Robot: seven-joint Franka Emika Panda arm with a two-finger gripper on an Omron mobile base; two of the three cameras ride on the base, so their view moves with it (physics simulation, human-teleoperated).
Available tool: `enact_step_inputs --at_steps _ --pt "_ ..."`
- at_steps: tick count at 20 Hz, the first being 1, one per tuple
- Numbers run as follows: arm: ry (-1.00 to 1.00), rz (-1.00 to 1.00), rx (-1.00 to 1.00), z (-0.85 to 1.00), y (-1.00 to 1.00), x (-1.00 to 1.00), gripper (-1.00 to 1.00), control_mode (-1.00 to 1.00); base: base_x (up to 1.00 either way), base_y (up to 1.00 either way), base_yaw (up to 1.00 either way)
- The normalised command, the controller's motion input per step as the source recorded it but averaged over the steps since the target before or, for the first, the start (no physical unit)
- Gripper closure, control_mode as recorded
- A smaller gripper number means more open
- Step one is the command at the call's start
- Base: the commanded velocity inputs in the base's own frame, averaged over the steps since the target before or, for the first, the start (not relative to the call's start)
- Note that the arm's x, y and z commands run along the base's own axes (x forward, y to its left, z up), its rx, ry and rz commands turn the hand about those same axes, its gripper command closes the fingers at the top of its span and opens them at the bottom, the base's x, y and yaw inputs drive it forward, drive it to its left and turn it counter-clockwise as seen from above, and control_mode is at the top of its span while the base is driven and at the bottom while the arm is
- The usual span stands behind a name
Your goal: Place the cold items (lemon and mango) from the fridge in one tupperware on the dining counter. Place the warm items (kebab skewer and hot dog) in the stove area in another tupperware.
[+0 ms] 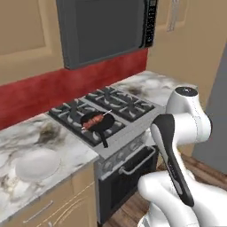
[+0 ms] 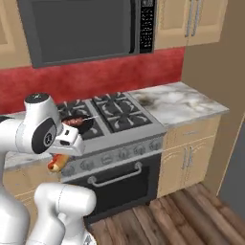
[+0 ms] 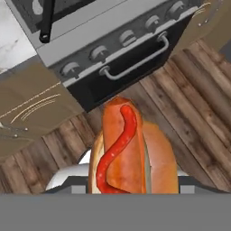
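Hot dog [image 3: 131,149] with a red sauce stripe clamped in the gripper [image 2: 58,161], held above wooden floor [image 3: 189,113] before the oven door [image 3: 131,67], kebab skewer [image 1: 94,121] lying in a black pan [image 1: 98,124] on the stove [image 1: 124,106].

Your path over the stove [image 1: 111,111] is open above the skillet [image 1: 98,122] under the low microwave [image 1: 106,29]; the counter [image 2: 184,103] right of it lies open.

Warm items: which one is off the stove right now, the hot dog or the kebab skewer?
The hot dog, held in the end effector in front of the oven; the kebab skewer lies in the pan.
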Motion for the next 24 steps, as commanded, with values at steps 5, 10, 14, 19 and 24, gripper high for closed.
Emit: enact_step_inputs --at_steps 5,10,14,19,24 --pt "0.0 0.0 0.0 0.0 0.0 0.0 1.0 1.0 0.0 -0.45 -0.9" --pt "0.0 0.0 0.0 0.0 0.0 0.0 1.0 1.0 0.0 -0.46 -0.89" --pt "0.0 0.0 0.0 0.0 0.0 0.0 1.0 1.0 0.0 -0.53 -0.87" --pt "0.0 0.0 0.0 0.0 0.0 0.0 1.0 1.0 0.0 -0.56 -0.86" --pt "0.0 0.0 0.0 0.0 0.0 0.0 1.0 1.0 0.0 -0.81 -0.77"
